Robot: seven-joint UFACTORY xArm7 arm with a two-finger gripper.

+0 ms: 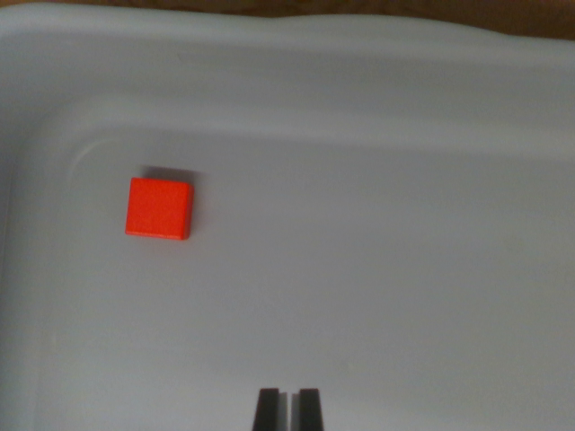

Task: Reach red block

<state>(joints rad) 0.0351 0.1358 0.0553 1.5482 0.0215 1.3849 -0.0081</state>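
A small red block (159,208) lies flat on the floor of a pale grey bin (377,117), toward the wrist view's left and near the bin's rounded far-left corner. My gripper (288,400) shows only as two dark fingertips at the bottom edge, close together with a thin gap and nothing between them. The block sits well up and to the left of the fingertips, apart from them.
The bin's raised rim curves along the top and down the left side of the view. A strip of brown surface (359,7) shows beyond the rim at the top. The bin floor stretches to the right of the block.
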